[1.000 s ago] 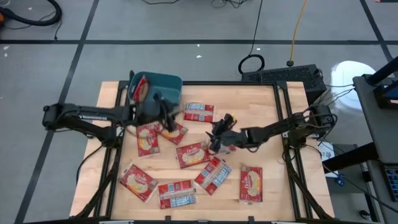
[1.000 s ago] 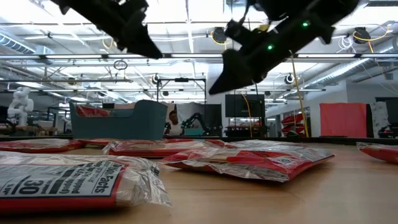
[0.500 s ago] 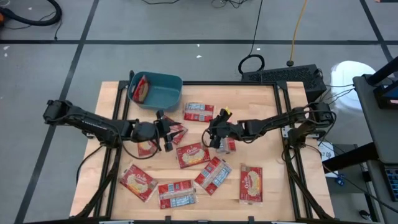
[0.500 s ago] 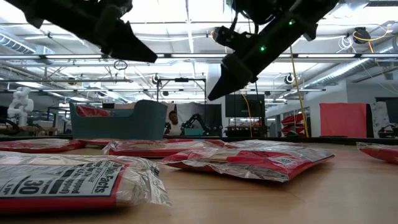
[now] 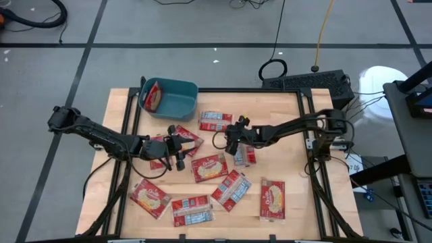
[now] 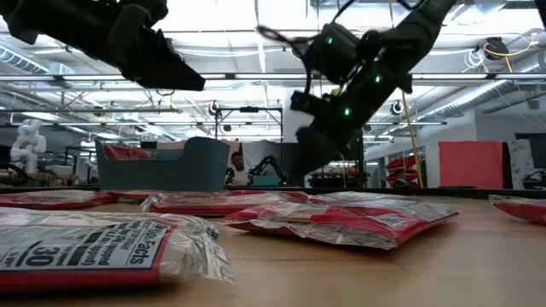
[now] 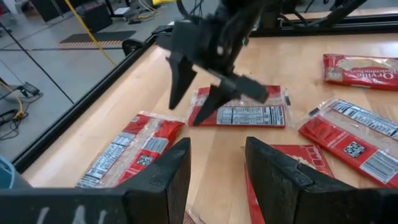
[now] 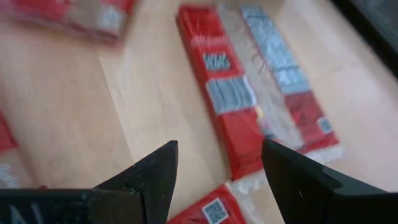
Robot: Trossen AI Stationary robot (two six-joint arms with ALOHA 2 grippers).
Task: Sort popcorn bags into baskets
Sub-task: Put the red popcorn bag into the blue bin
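Several red popcorn bags lie flat on the table, among them one near the basket and one at the middle. The teal basket stands at the far left with one bag leaning inside it. My left gripper hovers open above the bags left of centre, its fingers apart in the left wrist view. My right gripper hovers open at the middle, over a bag, with its fingers apart in the right wrist view. The two grippers face each other.
Black rails run along the table's sides. More bags lie along the near edge. Bare wood shows at the far right of the table. The low view shows the basket beyond bags in the foreground.
My left gripper has drawn back from the basket toward the table's near edge and middle, staying open. My right gripper has moved toward the far left, turned, and come lower, also open. No bag has moved.
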